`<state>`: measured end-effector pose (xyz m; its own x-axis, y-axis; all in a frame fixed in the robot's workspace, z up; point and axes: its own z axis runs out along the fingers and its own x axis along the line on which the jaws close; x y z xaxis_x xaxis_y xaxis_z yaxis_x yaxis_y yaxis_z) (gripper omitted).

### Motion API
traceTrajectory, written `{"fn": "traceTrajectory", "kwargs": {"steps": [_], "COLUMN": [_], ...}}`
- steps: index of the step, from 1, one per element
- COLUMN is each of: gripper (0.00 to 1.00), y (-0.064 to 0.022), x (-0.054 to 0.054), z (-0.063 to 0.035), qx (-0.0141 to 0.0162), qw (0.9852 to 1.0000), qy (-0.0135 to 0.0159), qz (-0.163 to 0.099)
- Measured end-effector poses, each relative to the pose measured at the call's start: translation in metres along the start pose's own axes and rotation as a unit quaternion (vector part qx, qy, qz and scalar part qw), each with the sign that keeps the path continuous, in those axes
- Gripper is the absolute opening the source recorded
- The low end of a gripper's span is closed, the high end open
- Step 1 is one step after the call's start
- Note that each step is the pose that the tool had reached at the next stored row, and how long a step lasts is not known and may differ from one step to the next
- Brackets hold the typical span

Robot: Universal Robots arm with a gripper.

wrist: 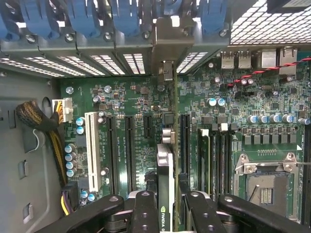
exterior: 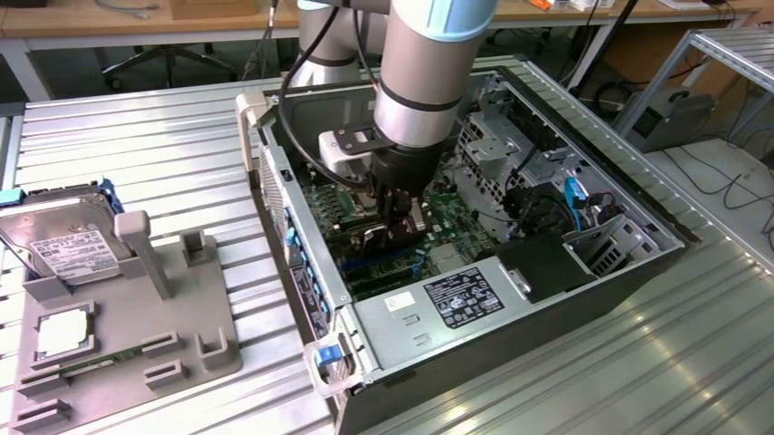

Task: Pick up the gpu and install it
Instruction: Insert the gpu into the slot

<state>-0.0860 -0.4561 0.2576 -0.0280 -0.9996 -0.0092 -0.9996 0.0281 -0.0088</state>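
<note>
Inside the open computer case [exterior: 629,195], my gripper [exterior: 397,222] hangs low over the green motherboard [exterior: 450,217]. It is shut on the gpu [exterior: 390,243], a thin dark card. In the wrist view the gpu [wrist: 166,160] stands edge-on between my two black fingers [wrist: 146,211], with a green logo near the grip. Its silver bracket [wrist: 167,41] reaches the row of rear slot openings. The card lies along the motherboard [wrist: 121,97] between two long black expansion slots [wrist: 130,145]; whether its edge sits in a slot I cannot tell.
On the exterior view's left a grey fixture [exterior: 169,272] carries a silver hard drive [exterior: 61,243], a square chip [exterior: 61,333] and a slim green memory stick [exterior: 87,366]. The power supply [exterior: 466,297] and drive cage [exterior: 508,149] crowd the case. Blue latches [wrist: 87,19] line its rear.
</note>
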Motion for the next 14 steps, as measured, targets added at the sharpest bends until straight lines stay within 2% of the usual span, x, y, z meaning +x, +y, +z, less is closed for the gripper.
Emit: {"fn": "traceTrajectory", "kwargs": {"steps": [14], "gripper": [0.27], "y": [0.0], "x": [0.0], "z": [0.001], "qx": [0.0001], "qw": [1.0], "qy": [-0.0002], "qz": [0.0]}}
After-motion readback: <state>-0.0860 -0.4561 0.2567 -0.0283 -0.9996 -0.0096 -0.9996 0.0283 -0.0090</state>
